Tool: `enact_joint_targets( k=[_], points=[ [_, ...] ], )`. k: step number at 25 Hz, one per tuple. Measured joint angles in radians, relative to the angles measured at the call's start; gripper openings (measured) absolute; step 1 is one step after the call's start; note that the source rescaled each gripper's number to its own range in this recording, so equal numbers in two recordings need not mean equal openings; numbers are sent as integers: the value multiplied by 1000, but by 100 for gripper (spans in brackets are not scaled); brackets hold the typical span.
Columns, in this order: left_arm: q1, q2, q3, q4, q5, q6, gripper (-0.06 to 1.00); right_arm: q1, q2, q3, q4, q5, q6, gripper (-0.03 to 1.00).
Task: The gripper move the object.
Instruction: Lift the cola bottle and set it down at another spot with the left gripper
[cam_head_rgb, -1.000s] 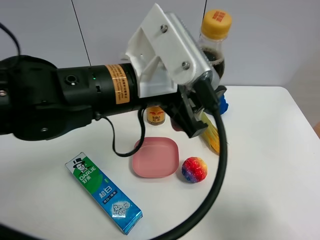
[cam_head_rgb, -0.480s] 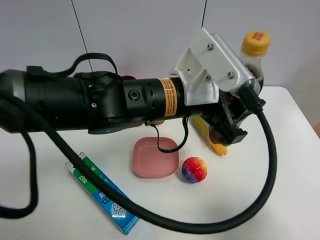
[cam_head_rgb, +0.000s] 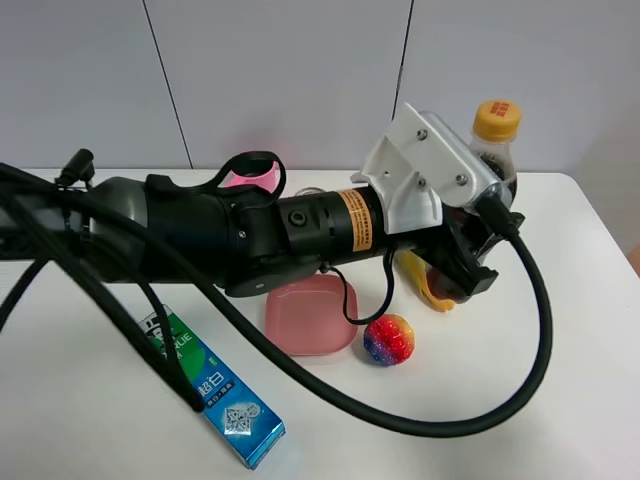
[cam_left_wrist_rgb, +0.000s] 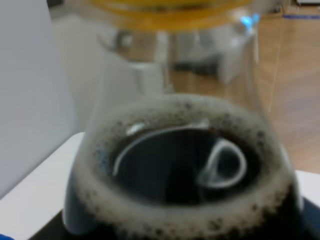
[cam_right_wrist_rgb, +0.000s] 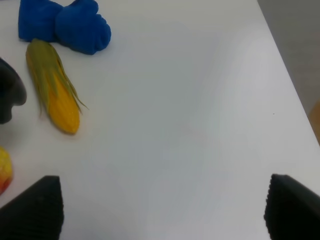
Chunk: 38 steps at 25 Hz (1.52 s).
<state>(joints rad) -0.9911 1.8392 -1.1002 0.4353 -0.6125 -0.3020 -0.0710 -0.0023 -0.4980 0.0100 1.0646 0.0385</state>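
Note:
The cola bottle (cam_head_rgb: 496, 125) with its yellow cap is held upright in the air above the right part of the white table (cam_head_rgb: 560, 380); its lower part is hidden behind the white bracket. My left gripper (cam_head_rgb: 468, 268) reaches across from the left and is shut on the bottle's body. In the left wrist view the bottle (cam_left_wrist_rgb: 185, 170) fills the picture, with dark cola and foam right in front of the camera. My right gripper (cam_right_wrist_rgb: 162, 210) is open and empty over bare table; it does not show in the exterior view.
A pink dish (cam_head_rgb: 312, 318), a rainbow ball (cam_head_rgb: 389, 339) and a toothpaste box (cam_head_rgb: 212, 388) lie in front of the arm. A corn cob (cam_head_rgb: 428, 288) lies under the left gripper, also in the right wrist view (cam_right_wrist_rgb: 54, 89) beside a blue lump (cam_right_wrist_rgb: 65, 22).
My left arm has swung to the right and then come lower, carrying the cola bottle with it. The gold can behind the arm is now hidden.

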Motion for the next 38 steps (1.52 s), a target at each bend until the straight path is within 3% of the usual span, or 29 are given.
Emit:
enact_joint_targets(
  k=[18,38],
  points=[
    [0,191,-2,22,-179,9,0,0,0,0,0,0,0,100],
    [0,282,-4,75,-172,10,0,0,0,0,0,0,0,100]
  ],
)
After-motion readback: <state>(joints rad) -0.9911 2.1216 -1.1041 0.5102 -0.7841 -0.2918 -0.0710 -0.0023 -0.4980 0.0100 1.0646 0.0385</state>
